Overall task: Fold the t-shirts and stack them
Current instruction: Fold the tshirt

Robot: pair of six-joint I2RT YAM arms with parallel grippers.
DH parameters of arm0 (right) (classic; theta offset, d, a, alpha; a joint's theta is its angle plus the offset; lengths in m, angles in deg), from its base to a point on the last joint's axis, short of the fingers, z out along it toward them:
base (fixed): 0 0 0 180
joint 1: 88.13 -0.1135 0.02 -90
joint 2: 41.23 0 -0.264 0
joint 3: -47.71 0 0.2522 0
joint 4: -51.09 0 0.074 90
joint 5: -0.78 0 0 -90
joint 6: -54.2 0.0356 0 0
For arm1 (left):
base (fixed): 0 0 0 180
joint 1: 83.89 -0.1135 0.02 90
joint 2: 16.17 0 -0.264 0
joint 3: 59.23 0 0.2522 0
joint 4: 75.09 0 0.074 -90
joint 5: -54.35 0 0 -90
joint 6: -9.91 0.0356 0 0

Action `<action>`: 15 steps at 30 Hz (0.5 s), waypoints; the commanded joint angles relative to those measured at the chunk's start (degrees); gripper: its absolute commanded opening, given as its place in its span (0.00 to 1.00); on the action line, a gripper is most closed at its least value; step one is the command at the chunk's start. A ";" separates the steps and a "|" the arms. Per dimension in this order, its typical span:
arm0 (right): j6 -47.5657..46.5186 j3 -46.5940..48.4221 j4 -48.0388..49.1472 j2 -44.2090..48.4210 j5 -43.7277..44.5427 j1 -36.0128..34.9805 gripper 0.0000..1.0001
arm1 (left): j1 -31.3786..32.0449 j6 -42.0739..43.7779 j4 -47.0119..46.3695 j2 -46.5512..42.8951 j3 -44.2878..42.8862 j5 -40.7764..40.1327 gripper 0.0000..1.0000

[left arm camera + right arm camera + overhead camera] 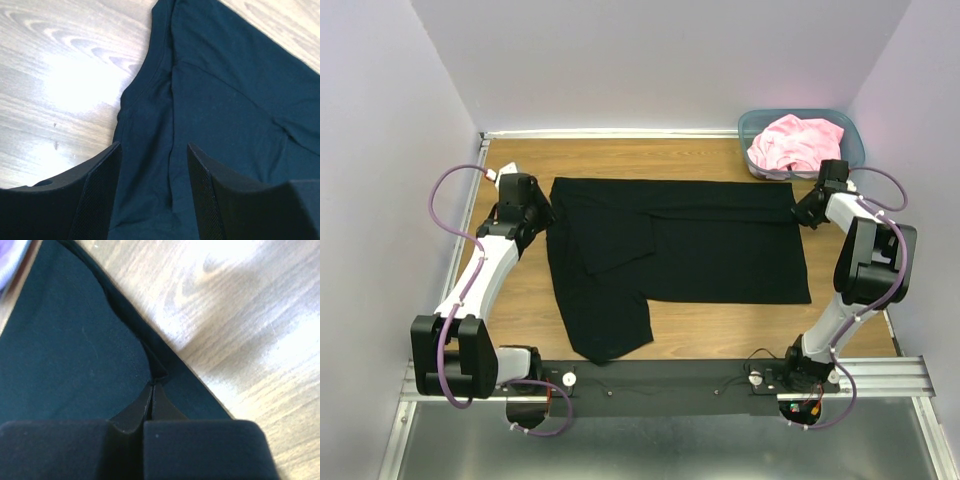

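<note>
Fabric of large plain black t-shirt [720, 250] looks limp, light; grip corners; right claw [152, 385] pinches its edge, left claw [154, 152] spread apart.

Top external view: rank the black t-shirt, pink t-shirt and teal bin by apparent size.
1. black t-shirt, spread flat, by far the largest.
2. teal bin, its outline just encloses the pink cloth.
3. pink t-shirt, crumpled inside the bin. It nearly fills the bin, so 2 and 3 are close.
</note>
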 commanded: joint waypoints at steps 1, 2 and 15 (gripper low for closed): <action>-0.33 -1.57 -2.86 2.23 0.31 0.52 0.01 | 0.18 -0.16 2.34 -0.83 1.82 -1.56 0.63; -0.50 -1.74 -3.03 2.23 0.58 0.52 0.01 | 0.18 -0.17 2.60 -0.92 2.25 -1.56 0.64; -3.40 -1.65 -3.91 1.52 3.66 0.60 0.38 | -0.96 -2.19 8.05 -2.68 6.21 -1.47 0.70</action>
